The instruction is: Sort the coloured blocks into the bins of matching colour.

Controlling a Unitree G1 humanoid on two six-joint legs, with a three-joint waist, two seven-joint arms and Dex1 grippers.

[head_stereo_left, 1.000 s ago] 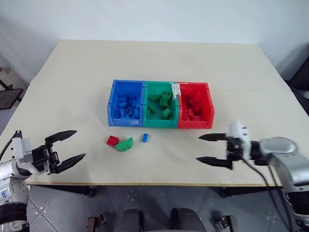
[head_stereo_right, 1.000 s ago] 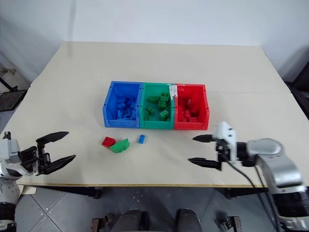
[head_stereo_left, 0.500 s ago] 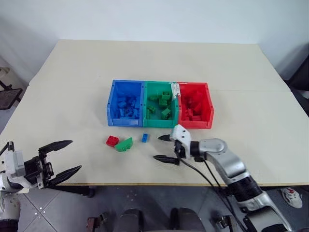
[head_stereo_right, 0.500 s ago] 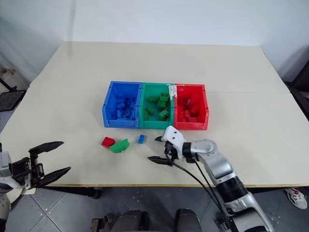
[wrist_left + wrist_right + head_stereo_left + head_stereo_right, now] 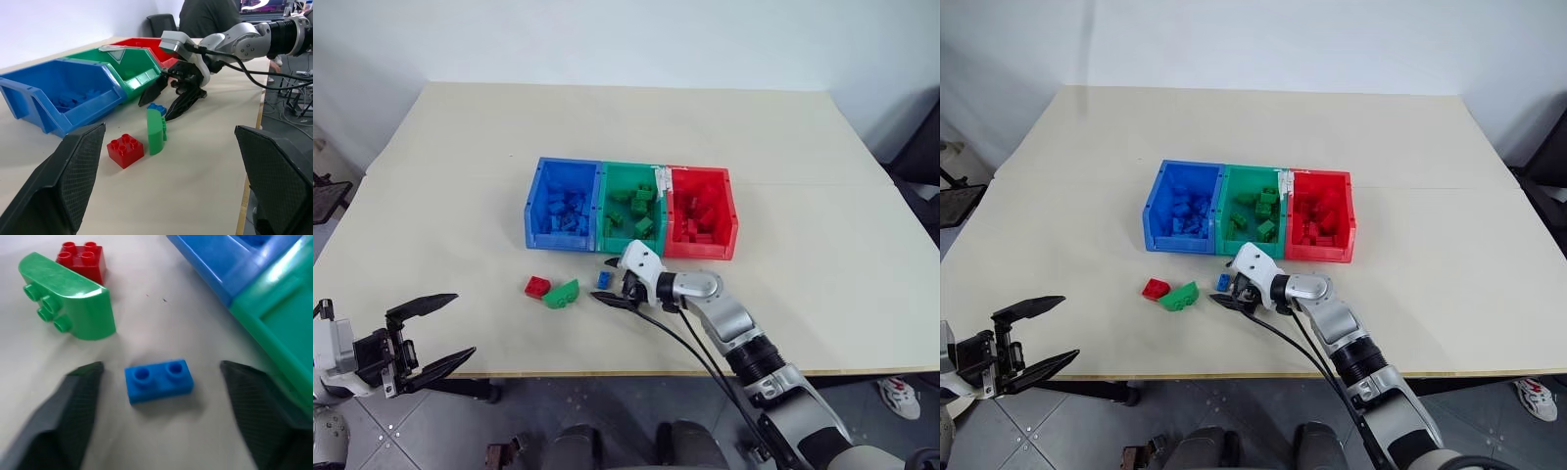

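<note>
Three loose blocks lie in front of the bins: a red one (image 5: pixel 537 286), a green one with a curved side (image 5: pixel 564 293), and a small flat blue one (image 5: pixel 604 279). My right gripper (image 5: pixel 607 281) is open and straddles the blue block. In the right wrist view one finger (image 5: pixel 73 401) stands on each side of the blue block (image 5: pixel 158 380), with table showing between. My left gripper (image 5: pixel 460 325) hangs open and empty above the table's near left corner. The blue bin (image 5: pixel 533 211), green bin (image 5: pixel 631 166) and red bin (image 5: pixel 700 250) stand side by side, each holding blocks of its own colour.
The bins sit mid-table with bare tabletop (image 5: pixel 803 284) on all sides. The green block (image 5: pixel 156 131) and red block (image 5: pixel 125 149) lie close to the left of the blue block. A person sits beyond the table (image 5: pixel 205 14).
My right gripper swept left along the front of the table to the blue block and its fingers narrowed around it. My left gripper drew back slightly, still open.
</note>
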